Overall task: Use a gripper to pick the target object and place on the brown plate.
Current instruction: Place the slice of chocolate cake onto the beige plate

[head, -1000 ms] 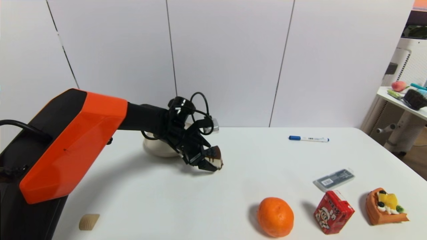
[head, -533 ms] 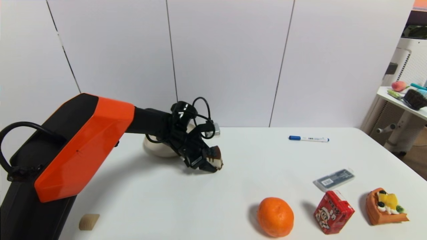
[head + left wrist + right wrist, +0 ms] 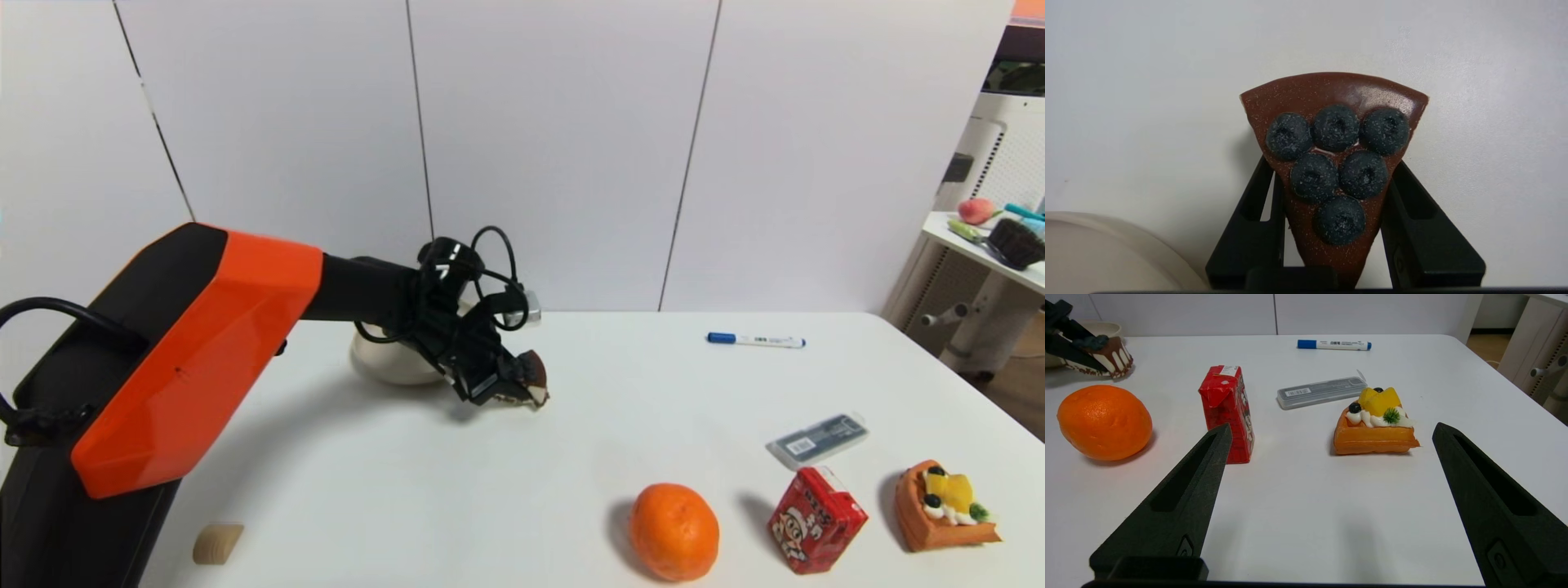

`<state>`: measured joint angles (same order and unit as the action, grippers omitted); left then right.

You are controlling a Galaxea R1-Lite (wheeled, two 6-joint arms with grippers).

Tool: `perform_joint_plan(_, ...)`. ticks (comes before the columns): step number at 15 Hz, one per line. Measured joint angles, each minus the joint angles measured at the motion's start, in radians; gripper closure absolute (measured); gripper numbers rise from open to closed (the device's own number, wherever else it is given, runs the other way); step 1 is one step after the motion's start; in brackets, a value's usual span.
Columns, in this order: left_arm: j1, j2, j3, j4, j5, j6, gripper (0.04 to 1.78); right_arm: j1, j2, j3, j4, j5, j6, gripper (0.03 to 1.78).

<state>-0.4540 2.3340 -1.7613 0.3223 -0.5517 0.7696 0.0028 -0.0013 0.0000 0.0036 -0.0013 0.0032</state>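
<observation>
My left gripper [image 3: 510, 392] is shut on the target object, a chocolate-topped cake wedge [image 3: 532, 377] with dark berries. It holds the wedge tilted, just above the white table [image 3: 571, 457]. In the left wrist view both fingers [image 3: 1249, 228] press the wedge's narrow end [image 3: 1335, 163]. The brown plate [image 3: 388, 367] stands behind and to the left of the gripper, partly hidden by the arm; its rim shows in the left wrist view [image 3: 1106, 245]. My right gripper [image 3: 1331, 428] is open and empty over the table's near right side.
An orange [image 3: 673, 531], a red juice carton [image 3: 816, 518] and an orange fruit-topped tart slice [image 3: 943, 506] stand along the front right. A grey flat case [image 3: 816, 439] and a blue-capped marker [image 3: 755, 340] lie farther back. A small wooden block [image 3: 217, 543] lies front left.
My left gripper dipped a little and then rose with the cake wedge in it. The wedge now hangs slightly higher and more tilted. Nothing else moved.
</observation>
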Motion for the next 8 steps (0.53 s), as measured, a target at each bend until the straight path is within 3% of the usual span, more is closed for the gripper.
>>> perform_joint_plan(4, 0.013, -0.073, -0.002, 0.002, 0.000, -0.029, 1.16, 0.000, 0.000, 0.000, 0.000, 0.000, 0.000, 0.12)
perform_joint_plan(8, 0.121, -0.129, -0.010, -0.004, 0.001, -0.025, 1.16, 0.000, 0.000, 0.000, 0.000, -0.001, 0.000, 0.12)
